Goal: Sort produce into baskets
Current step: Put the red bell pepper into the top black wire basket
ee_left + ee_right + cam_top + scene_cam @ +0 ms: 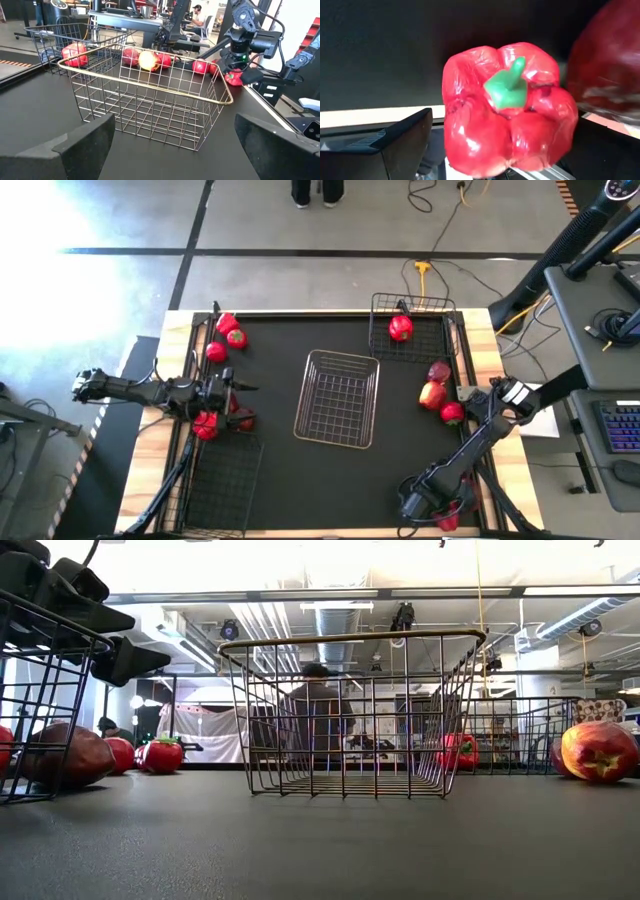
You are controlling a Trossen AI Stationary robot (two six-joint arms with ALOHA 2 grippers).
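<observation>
A red bell pepper (510, 110) is seen at the near right corner of the bench (330, 340), between the spread fingers of the right tool (445, 505), not yet gripped. A pickup seems in hand; closing and lifting would be called for. The left tool (238, 387) hangs open beside fruit. The silvery basket (338, 399) stands empty mid-bench; a far black basket (412, 326) holds one pepper (401, 328).
</observation>
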